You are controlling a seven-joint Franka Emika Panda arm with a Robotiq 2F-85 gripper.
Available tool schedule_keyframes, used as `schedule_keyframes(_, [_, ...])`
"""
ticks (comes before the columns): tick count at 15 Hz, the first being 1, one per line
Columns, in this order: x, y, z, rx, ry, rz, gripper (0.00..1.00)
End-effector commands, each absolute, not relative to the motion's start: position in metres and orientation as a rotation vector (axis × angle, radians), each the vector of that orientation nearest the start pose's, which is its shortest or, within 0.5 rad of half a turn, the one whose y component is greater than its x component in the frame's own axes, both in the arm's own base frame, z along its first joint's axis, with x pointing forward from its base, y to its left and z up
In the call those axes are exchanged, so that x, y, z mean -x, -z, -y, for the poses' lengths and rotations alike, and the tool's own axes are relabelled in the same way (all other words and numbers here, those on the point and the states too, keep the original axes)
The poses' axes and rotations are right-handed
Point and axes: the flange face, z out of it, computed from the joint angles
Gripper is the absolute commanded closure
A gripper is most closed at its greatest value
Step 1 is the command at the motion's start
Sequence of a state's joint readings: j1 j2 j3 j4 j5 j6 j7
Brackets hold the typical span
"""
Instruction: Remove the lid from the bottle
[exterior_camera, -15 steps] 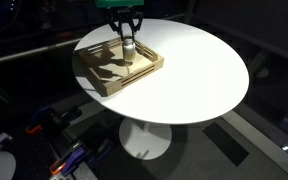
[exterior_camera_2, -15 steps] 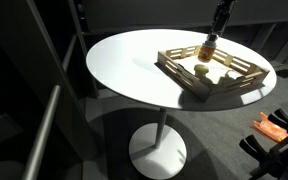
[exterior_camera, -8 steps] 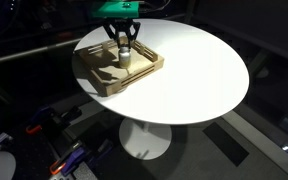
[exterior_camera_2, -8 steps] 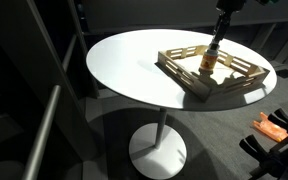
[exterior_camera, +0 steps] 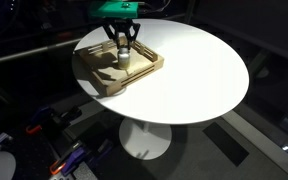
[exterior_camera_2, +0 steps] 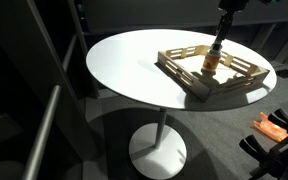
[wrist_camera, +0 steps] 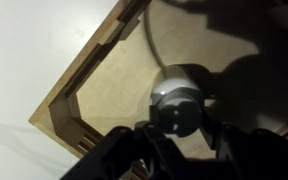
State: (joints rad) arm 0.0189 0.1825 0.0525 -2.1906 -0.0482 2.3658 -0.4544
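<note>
The small pale bottle (exterior_camera: 124, 58) stands upright in the wooden tray (exterior_camera: 102, 84) on the round white table; it also shows in an exterior view (exterior_camera_2: 211, 66). My gripper (exterior_camera: 124, 46) hangs straight down over it (exterior_camera_2: 216, 52). In the wrist view the bottle's pale body (wrist_camera: 180, 84) is seen from above, with the lid (wrist_camera: 177, 114) dark in shadow on top. My gripper's fingers (wrist_camera: 181, 128) sit close on either side of the lid and touch it. The lid is on the bottle.
The tray's raised wooden rim (wrist_camera: 84, 88) surrounds the bottle, also in an exterior view (exterior_camera_2: 184, 76). The round white table (exterior_camera: 199, 70) stands on one pedestal, with dark floor around it. Orange and black tools (exterior_camera_2: 274, 130) lie on the floor.
One second ago my gripper was higher with its fingers just as far apart. It has come down and the fingers have stayed around the lid. The bottle has come down with the gripper.
</note>
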Motion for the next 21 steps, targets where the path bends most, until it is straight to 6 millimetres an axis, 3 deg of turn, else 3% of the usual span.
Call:
schedule_keyframes(1, [-0.542, -0.319, -0.036, 2.978, -0.111, 0.793, 0.81])
schedule_keyframes(5, [-0.538, -0.336, -0.031, 2.994, -0.258, 0.706, 0.81])
schedule_keyframes(15, [-0.552, -0.375, -0.028, 3.127, -0.016, 0.690, 0.81])
schedule_keyframes(21, [-0.554, -0.376, -0.027, 3.161, -0.016, 0.665, 0.81])
